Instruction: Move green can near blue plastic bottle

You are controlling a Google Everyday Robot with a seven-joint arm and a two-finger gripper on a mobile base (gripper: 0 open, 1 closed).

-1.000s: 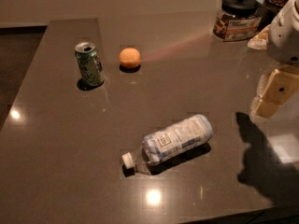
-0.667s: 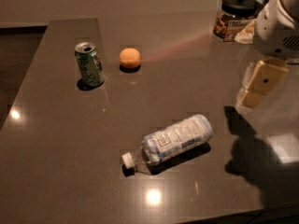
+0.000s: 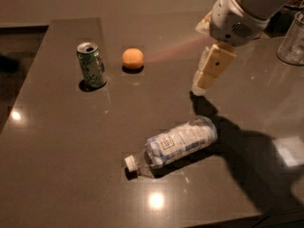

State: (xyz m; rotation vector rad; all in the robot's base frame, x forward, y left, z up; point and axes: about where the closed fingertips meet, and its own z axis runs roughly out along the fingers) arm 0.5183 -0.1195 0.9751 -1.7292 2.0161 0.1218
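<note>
Since a second ago the tool [image 3: 200, 84] has swung in from the right edge of the view toward the middle of the counter [image 3: 57, 175], and its white arm [image 3: 237, 13] now covers the far right corner where a dark-lidded jar showed earlier; the can, the fruit and the bottle lie where they did. The green can [image 3: 91, 64] stands upright at the far left of the counter, its long axis vertical and its silver top with the pull-tab opening facing up, a small shadow at its foot. Just to its right, apart from it, sits the round orange fruit [image 3: 132, 59]. The blue plastic bottle [image 3: 180, 141] lies on its side nearer the front and well apart from the can, its long axis slanting across the counter: the white cap points to the near left, the base to the far right, and the pale label faces up. The tool hangs over the counter to the right of the fruit and just beyond the base end of the bottle, slanting down and to the left, touching none of the things. It is fully open. Its dark shadow spreads over the counter to the right of the bottle. A clear glass [image 3: 292, 39] stands at the right edge.
</note>
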